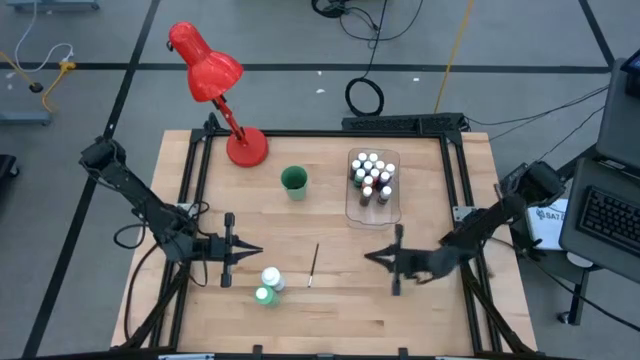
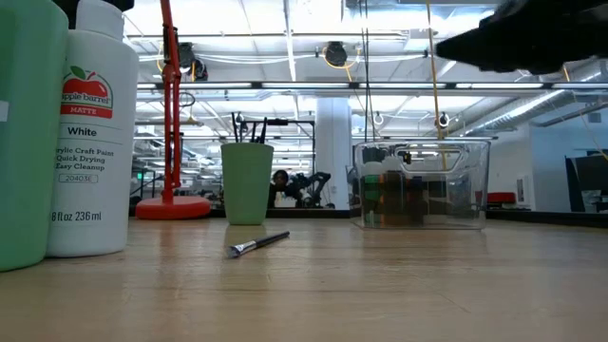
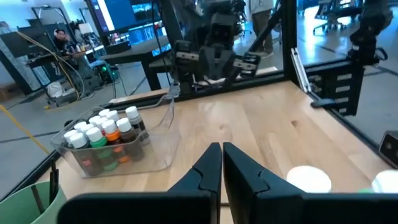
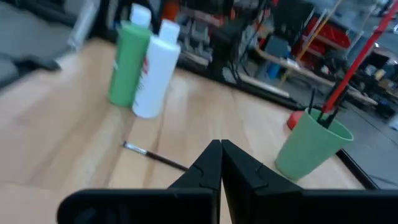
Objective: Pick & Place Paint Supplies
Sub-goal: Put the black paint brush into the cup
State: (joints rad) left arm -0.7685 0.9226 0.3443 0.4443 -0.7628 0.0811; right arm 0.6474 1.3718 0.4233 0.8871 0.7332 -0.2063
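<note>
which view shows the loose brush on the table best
The right wrist view: the brush lies unblocked but for the end of its handle. The high view shows a thin dark line; the low view sees it at a slant; the left wrist view misses it.

From my screen I see a grey floor with dark tape lines around the wooden table. Black cables coil at upper centre. A keyboard sits far right. Ceiling lights glow over distant desks.
</note>
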